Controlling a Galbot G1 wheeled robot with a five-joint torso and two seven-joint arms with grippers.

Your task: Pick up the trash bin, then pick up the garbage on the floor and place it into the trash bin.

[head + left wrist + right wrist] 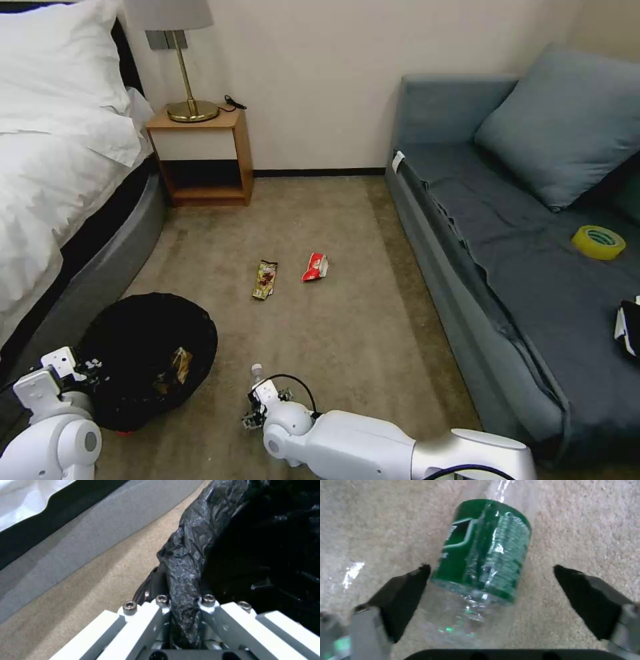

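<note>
L gripper (185, 620) at near-left rim of trash bin (143, 353), jaws pinching the black bag-covered rim; bin sits beside the bed (60, 167) base on the carpet (347, 320). Crumpled tan-brown wrapper (179, 365) lies inside the bin. R gripper (490, 580) low over the carpet, jaws spread wide either side of the clear bottle (486, 555), w/ green label between the black pads (406, 592); pads not touching it. In head view the bottle's white cap (256, 368) pokes out just beyond the R wrist. Gold-brown packet (265, 279) and red-white packet (315, 267) lie mid-carpet, near each other, well apart from bin. Yellow tape roll (598, 241) on sofa (520, 267).
</note>
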